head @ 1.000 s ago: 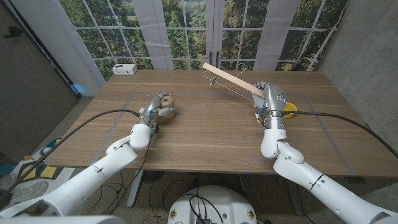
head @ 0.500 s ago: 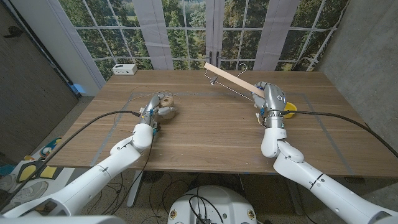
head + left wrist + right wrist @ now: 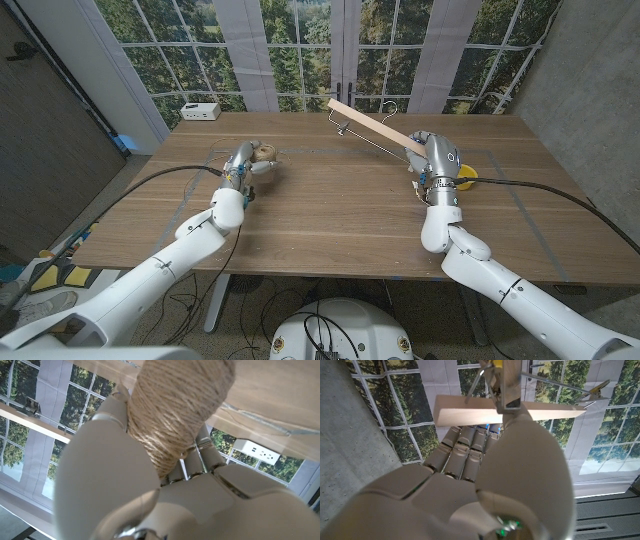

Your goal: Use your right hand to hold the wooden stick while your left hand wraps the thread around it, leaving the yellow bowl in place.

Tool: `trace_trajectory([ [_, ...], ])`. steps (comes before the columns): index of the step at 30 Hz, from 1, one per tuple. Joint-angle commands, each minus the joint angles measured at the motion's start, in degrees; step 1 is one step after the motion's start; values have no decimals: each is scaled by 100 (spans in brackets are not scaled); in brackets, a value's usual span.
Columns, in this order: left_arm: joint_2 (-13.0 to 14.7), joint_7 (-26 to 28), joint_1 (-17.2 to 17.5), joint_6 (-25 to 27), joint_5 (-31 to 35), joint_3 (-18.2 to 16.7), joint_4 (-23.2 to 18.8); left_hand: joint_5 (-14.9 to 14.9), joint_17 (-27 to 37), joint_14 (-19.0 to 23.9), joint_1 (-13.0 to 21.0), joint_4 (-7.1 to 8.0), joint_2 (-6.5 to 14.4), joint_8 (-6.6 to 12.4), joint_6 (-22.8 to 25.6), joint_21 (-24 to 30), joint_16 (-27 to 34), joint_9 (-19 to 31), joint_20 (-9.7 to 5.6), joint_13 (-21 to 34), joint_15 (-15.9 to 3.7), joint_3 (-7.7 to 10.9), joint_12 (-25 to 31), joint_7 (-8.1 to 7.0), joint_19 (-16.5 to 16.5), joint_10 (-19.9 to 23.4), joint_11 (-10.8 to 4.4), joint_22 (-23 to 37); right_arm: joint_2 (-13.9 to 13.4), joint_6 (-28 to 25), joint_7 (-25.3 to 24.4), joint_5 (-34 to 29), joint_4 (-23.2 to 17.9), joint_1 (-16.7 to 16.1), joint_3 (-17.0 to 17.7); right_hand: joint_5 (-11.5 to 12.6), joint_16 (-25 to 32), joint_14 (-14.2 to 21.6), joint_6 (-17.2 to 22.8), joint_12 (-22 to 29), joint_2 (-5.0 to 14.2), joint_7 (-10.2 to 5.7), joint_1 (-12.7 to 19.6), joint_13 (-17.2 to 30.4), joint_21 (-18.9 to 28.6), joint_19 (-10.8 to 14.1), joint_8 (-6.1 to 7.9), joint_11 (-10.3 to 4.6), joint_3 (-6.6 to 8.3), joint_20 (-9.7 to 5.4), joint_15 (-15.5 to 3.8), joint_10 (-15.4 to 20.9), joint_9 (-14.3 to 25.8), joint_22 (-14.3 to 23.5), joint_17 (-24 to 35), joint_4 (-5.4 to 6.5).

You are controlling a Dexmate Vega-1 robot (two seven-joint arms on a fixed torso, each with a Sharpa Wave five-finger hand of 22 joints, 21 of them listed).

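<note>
1. Wooden stick (image 3: 372,122) is gripped in the right hand (image 3: 436,158), slanting up over the table's far side, as it was a second ago.
2. Twine spool (image 3: 264,153) is gripped in the left hand (image 3: 243,163), which has lifted; wrapping looks not yet begun.
3. Yellow bowl (image 3: 466,176) sits just beside the right hand.
4. Left wrist view shows fingers (image 3: 197,462) closed around the spool (image 3: 175,405); the right wrist view shows a metal clip (image 3: 507,385) on the stick (image 3: 470,411).
</note>
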Motion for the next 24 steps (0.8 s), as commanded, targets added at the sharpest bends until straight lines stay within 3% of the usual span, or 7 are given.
trace_trajectory([
  [1, 487, -519, -335, 805, 183, -99, -950, 41, 1313, 2030, 1132, 64, 1073, 10, 717, 463, 1297, 22, -1017, 117, -1768, 19, 60, 165, 547, 291, -176, 992, -67, 611, -110, 308, 81, -98, 141, 43, -23, 159, 578, 819, 627, -547, 586, 678, 53, -36, 44, -486, 19, -295, -795, 592, 900, 1, 21, 40],
  [7, 503, -689, -492, 1089, 22, -243, -1138, 46, 1662, 1980, 1183, 43, 1049, 5, 779, 663, 1492, 22, -982, 243, -1768, -27, 58, 202, 479, 298, -177, 1044, -81, 928, -210, 394, 141, -156, 214, 49, -48, 166, 565, 813, 624, -549, 591, 676, 86, -53, 46, -486, 9, -295, -797, 583, 909, -5, 38, 41],
  [24, 862, -1606, -1732, 2335, 757, 292, -1413, 70, 2201, 1816, 1216, 75, 1061, -15, 845, 963, 1699, 27, -987, 454, -1752, -17, 38, 182, 371, 341, -163, 1058, -27, 1591, -348, 465, 165, -300, 316, 68, -121, 199, 573, 813, 626, -542, 611, 673, 205, -94, 44, -496, -18, -298, -799, 599, 890, -28, 102, 50],
])
